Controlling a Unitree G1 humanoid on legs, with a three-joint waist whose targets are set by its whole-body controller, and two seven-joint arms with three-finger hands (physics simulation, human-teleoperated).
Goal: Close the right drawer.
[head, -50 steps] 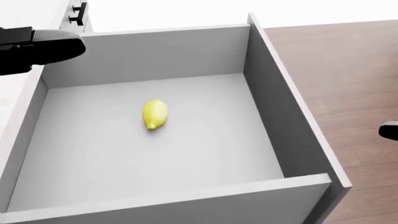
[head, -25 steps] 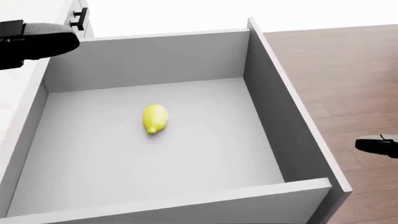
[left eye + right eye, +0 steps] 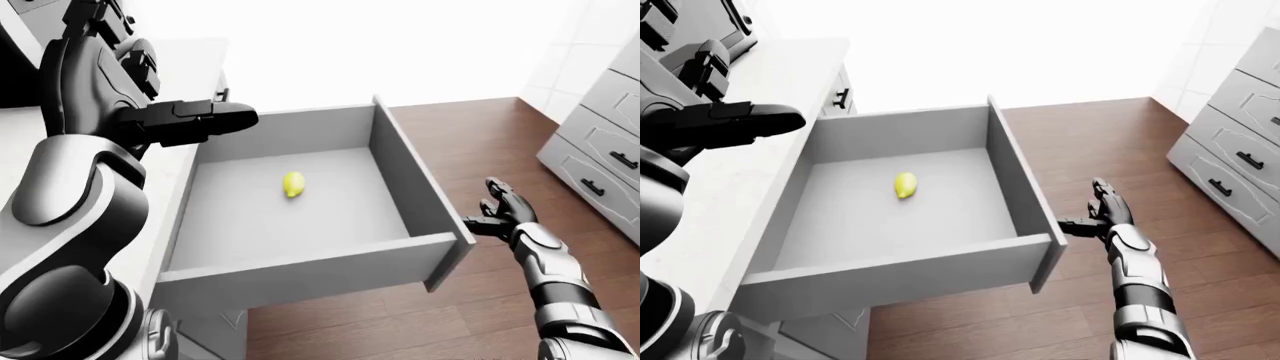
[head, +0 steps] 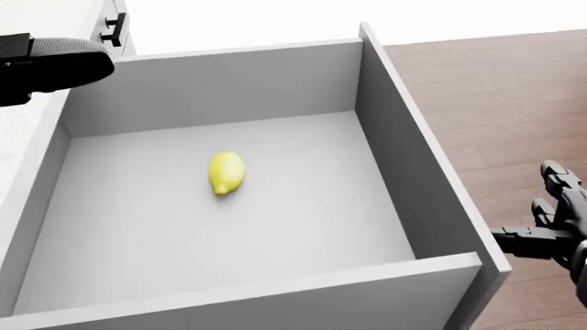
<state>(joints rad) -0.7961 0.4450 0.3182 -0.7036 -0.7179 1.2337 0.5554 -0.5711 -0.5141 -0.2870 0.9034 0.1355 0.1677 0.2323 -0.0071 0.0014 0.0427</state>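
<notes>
Standing fully extended, the right drawer (image 3: 400,176) is holding a lemon (image 3: 293,184) while the open-fingered right hand (image 3: 503,212) is hovering beside its right wall over bare floor (image 3: 480,142).

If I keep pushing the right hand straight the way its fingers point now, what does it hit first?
Most likely the grey open drawer's front panel: the right hand is open, one finger reaching left toward that panel's outer face. A small gap seems to remain, though depth is unclear. The yellow lemon inside is shielded.
</notes>
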